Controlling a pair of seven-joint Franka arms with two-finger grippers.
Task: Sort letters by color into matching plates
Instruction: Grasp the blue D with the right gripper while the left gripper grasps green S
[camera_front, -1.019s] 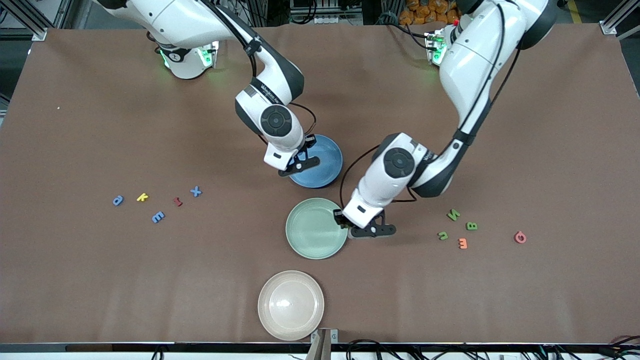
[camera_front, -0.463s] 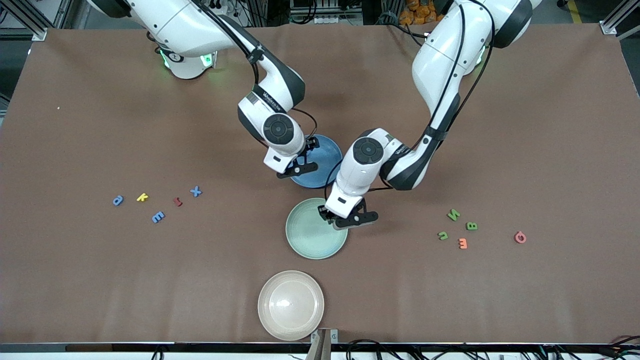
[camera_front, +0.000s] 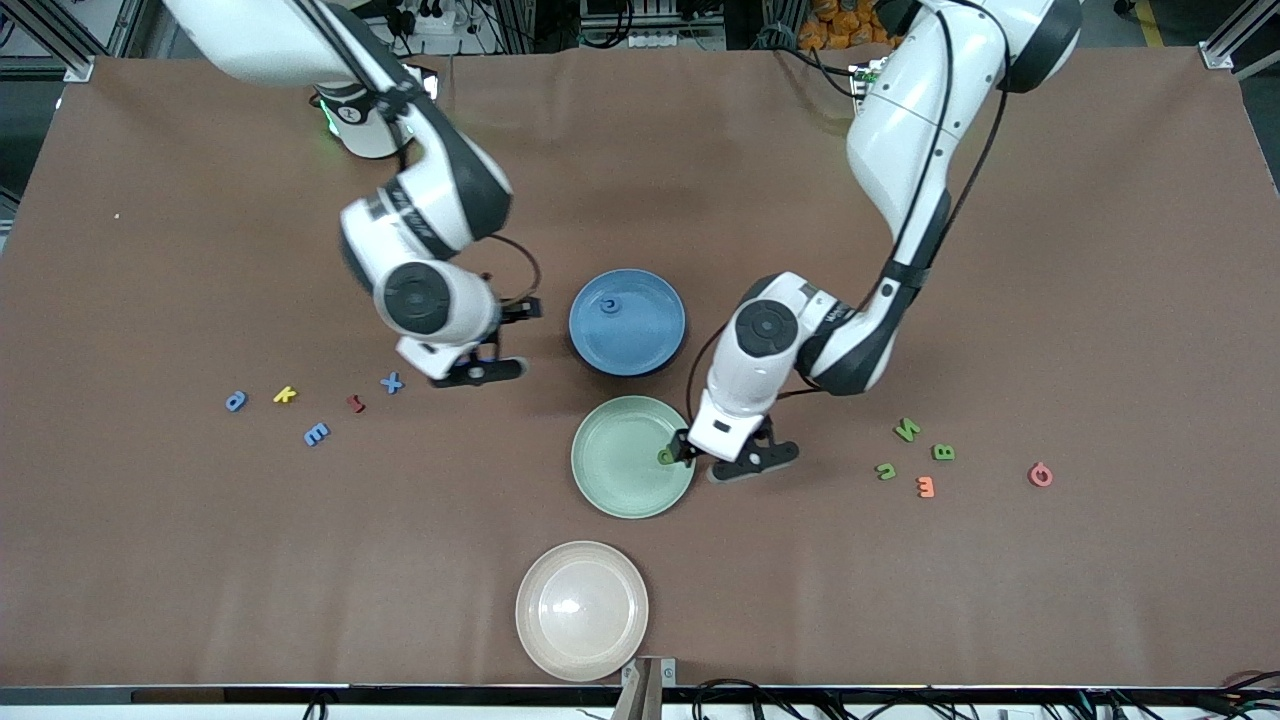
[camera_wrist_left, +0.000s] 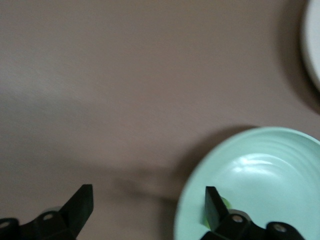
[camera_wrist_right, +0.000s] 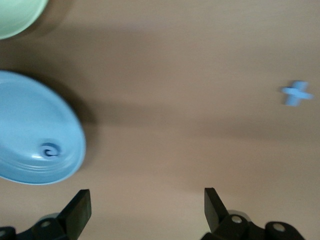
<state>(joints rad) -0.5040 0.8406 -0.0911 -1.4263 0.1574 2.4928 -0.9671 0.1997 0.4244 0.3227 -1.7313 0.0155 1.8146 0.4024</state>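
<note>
table (camera_front: 900, 600): brown cover, cream plate (camera_front: 581, 610) nearest the front camera — no letter in it, not part of the sort.
blue plate (camera_front: 627, 322): mid-table, one blue letter (camera_front: 609, 306) lying in it, also seen in the right wrist view (camera_wrist_right: 49, 150).
green plate (camera_front: 632, 456): just nearer the camera than the blue one, one green letter (camera_front: 666, 457) inside by the rim toward the left arm's end.
left gripper (camera_front: 722, 462): low at the green plate's rim, jaws spread wide, nothing held — green letter lies free beside one finger (camera_wrist_left: 214, 206).
right gripper (camera_front: 478, 352): over bare table between the blue plate and the blue X (camera_front: 392, 382), jaws wide apart, empty.
blue letters left: X, E (camera_front: 316, 434), a (camera_front: 236, 401) — on the table toward the right arm's end.
green letters left: N (camera_front: 907, 429), B (camera_front: 943, 452), u (camera_front: 886, 470) — toward the left arm's end.
odd colours: yellow k (camera_front: 285, 394), red letter (camera_front: 355, 403), orange letter (camera_front: 925, 487), pink letter (camera_front: 1040, 474) — no matching plate.
progress: judged one of four done per colour, six placements to go.
</note>
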